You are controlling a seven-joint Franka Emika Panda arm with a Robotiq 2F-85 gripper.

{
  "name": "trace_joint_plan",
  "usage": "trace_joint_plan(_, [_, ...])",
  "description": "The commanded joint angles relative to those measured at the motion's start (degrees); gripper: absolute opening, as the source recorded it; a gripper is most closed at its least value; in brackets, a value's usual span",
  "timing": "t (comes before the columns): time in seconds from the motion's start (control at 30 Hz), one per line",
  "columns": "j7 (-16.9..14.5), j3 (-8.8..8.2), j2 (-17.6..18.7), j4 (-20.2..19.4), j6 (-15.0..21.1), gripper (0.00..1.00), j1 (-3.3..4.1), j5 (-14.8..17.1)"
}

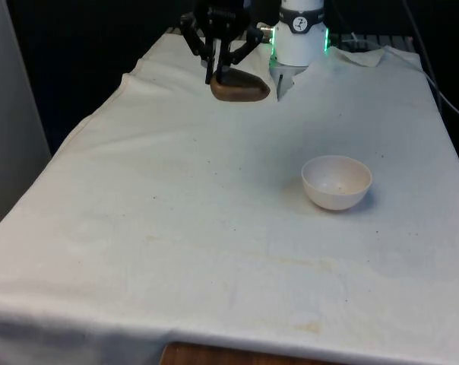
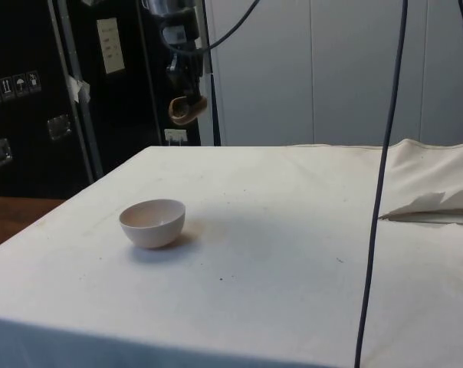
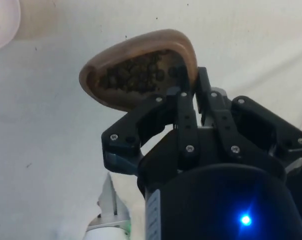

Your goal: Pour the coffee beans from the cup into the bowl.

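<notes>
Gripper (image 3: 193, 80) clamped narrow on rim of bean-filled brown cup (image 3: 141, 67), aloft

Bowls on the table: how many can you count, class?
1. The white bowl stands on the cloth at the front view's right, apart from the brown cup held up in the pincer.

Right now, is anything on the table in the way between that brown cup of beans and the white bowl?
Nothing visible: the end effector holds the cup above the table's far end, and only bare white cloth lies between it and the bowl.
</notes>
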Motion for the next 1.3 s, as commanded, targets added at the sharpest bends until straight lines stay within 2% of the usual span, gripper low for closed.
trace_joint_plan(0.0, [1.3,-0.06,-0.1,-0.1,-0.1,0.0,0.34,-1.1])
trace_joint_plan(0.23, [4.5,1.32,-0.2,-0.3,-0.3,0.0,0.46,-4.2])
trace_joint_plan(0.27, [4.9,1.55,-0.3,-0.3,-0.4,0.0,0.4,-4.6])
trace_joint_plan(0.3, [4.2,1.78,0.0,-0.1,-0.3,0.0,0.0,-3.8])
trace_joint_plan(0.33, [5.3,1.78,-0.3,-0.3,-0.5,0.0,0.4,-4.9])
trace_joint_plan(0.57, [8.8,3.5,-0.4,-0.5,-1.0,0.0,0.57,-8.4])
trace_joint_plan(0.6, [8.1,3.72,0.0,-0.2,-0.9,0.0,0.06,-7.8])
trace_joint_plan(0.63, [9.9,4.07,-0.4,-0.5,-1.4,0.0,0.63,-9.4])
trace_joint_plan(0.7, [10.3,4.35,-0.5,-0.5,-1.5,0.0,0.63,-9.9])
trace_joint_plan(0.87, [13.1,6.13,-0.5,-0.5,-2.5,0.0,0.63,-12.4])
trace_joint_plan(0.9, [12.6,6.42,-0.1,-0.2,-2.4,0.0,0.17,-11.9])
trace_joint_plan(0.93, [13.9,6.65,-0.5,-0.5,-2.9,0.0,0.63,-13.2])
trace_joint_plan(1.17, [17.5,9.11,-0.3,-0.2,-4.4,0.0,0.69,-16.2])
trace_joint_plan(1.2, [16.4,8.88,-0.2,-0.1,-3.9,0.0,0.23,-15.2])
trace_joint_plan(1.23, [17.5,9.11,-0.3,-0.2,-4.4,0.0,0.69,-16.2])
trace_joint_plan(1.27, [18.5,9.74,-0.2,-0.1,-4.8,0.0,0.74,-17.1])
